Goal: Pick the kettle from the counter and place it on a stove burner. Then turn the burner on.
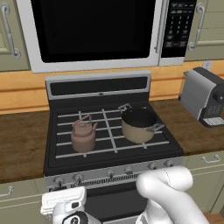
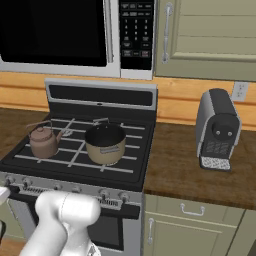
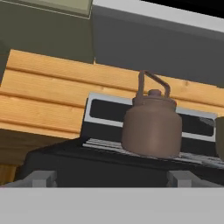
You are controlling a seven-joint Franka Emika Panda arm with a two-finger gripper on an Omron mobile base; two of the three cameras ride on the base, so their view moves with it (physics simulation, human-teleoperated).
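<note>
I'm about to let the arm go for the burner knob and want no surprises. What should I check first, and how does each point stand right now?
1. Kettle on the stove, not the counter: ok, it stands on the grate at front left.
2. Kettle upright: ok, handle and lid knob on top in the hand view.
3. Kettle centred over a burner ring: cannot tell, the ring is hidden beneath it.
4. Kettle clear of the pot: ok, a gap shows between them.
5. Gripper free: ok, it holds nothing and sits low in front of the stove.
6. Knob row reachable: ok, nothing stands in front; which knob serves this burner, cannot tell.
</note>
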